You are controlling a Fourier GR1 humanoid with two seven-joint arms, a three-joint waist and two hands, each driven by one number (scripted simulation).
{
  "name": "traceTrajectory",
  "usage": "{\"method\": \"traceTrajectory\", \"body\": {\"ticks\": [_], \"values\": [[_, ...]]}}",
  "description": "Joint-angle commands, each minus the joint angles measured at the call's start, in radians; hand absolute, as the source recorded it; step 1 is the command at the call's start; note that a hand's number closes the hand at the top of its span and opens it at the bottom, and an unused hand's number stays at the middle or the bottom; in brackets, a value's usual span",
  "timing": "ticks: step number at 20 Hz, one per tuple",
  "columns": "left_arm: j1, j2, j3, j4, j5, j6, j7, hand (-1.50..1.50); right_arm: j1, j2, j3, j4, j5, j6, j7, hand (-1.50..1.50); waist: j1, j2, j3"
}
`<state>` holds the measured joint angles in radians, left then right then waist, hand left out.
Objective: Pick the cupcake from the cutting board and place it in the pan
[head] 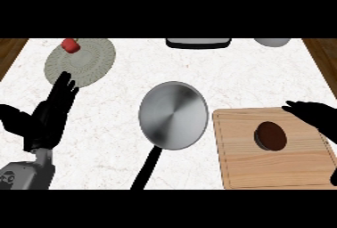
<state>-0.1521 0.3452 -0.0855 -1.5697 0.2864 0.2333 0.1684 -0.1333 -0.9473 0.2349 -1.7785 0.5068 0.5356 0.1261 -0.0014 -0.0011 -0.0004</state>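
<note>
Resting at nine o'clock, the left robot hand (pixel 49 118) stands open, fingers up. Mid-surface (pixel 250 75) sits the pan (pixel 172 116), handle toward six o'clock. The cupcake (pixel 271 135) lies on the cutting board (pixel 276 169) at four o'clock; the right robot hand (pixel 316 116), open, hovers at its two o'clock, apart.

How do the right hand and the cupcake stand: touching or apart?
Apart. The head view shows bare cutting board between the cupcake and the right hand.
</note>
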Motion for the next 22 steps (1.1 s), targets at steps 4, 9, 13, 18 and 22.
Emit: {"method": "traceTrajectory", "body": {"ticks": [4,9,13,18,22], "values": [[0.007,-0.047,0.02,-0.004,-0.03,-0.022,0.004,0.0,-0.057,0.133,-0.011,-0.068,0.09,0.1,0.109,-1.5,0.004,0.001,0.0],[-0.009,-0.08,0.021,-0.031,-0.06,-0.015,0.05,0.0,-0.083,0.237,0.02,-0.026,0.176,0.118,0.105,-1.5,0.005,0.001,0.0],[-0.058,-0.052,0.088,0.067,-0.052,-0.071,0.012,0.0,-0.075,0.233,-0.018,0.002,0.217,0.153,0.1,-1.5,0.0,0.001,0.0],[-0.082,-0.068,0.082,-0.004,-0.083,-0.044,0.096,0.0,-0.125,0.331,0.014,0.103,0.31,0.146,0.124,-1.5,0.005,0.002,0.0],[0.026,-0.082,0.063,-0.119,-0.1,-0.063,0.107,0.0,-0.108,0.379,0.015,0.2,0.379,0.058,0.05,-1.5,0.009,0.001,0.001]]}}
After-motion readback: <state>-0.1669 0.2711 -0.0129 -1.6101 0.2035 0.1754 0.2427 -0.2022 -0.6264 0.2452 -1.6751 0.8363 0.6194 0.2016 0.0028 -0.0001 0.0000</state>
